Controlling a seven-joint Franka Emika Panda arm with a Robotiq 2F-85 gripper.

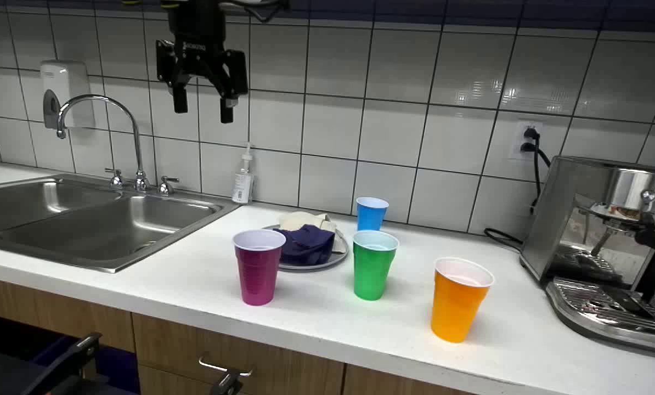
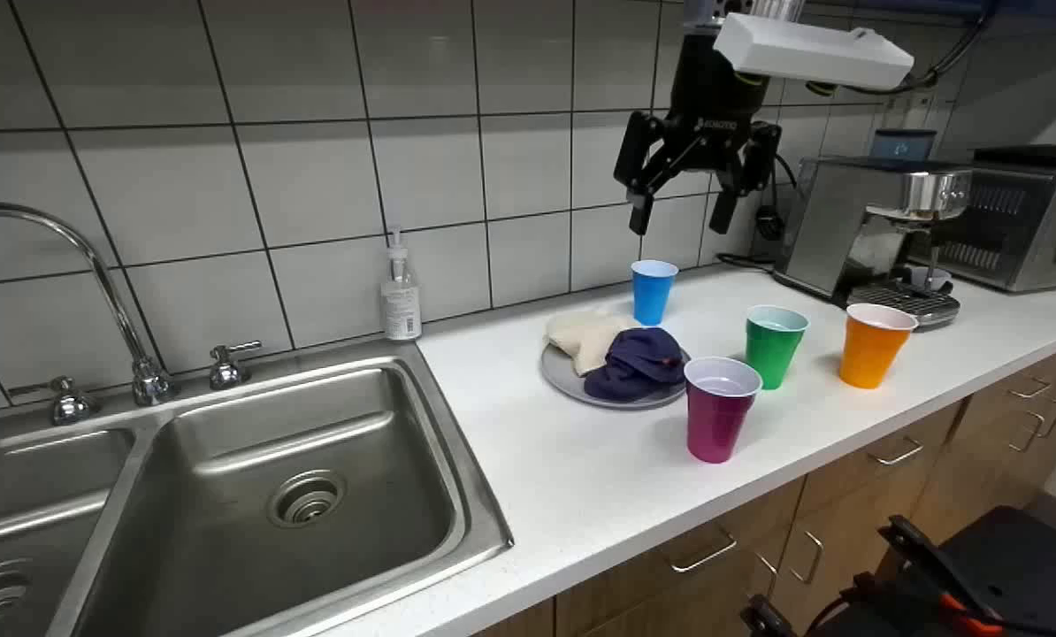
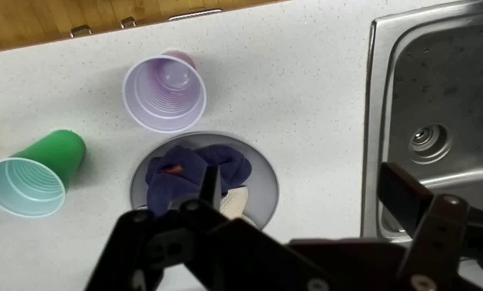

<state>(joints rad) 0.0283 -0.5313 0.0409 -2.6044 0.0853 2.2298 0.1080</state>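
High above the counter, my gripper (image 1: 203, 108) (image 2: 682, 217) (image 3: 300, 178) stands open, fingers wide apart and nothing between them. In the wrist view, one finger overlaps a grey plate (image 3: 263, 173) (image 2: 572, 379), the other the sink. On the plate lie a crumpled navy cloth (image 1: 308, 244) (image 2: 634, 364) and a cream cloth (image 2: 585, 341) (image 3: 235, 202). Upright around it are a purple cup (image 1: 259, 274) (image 2: 716, 425) (image 3: 164, 95), a green cup (image 1: 372, 271) (image 2: 771, 354) (image 3: 61, 153), an orange cup (image 1: 456, 307) (image 2: 871, 354) and a blue cup (image 1: 370, 216) (image 2: 652, 296).
A steel double sink (image 1: 119, 263) (image 2: 484, 504) with a tall faucet (image 1: 135, 137) is set into the counter. A pump bottle (image 1: 243, 181) (image 2: 401, 301) stands at its back corner by the tiled wall. A coffee machine (image 1: 574, 214) (image 2: 829, 230) occupies the far end.
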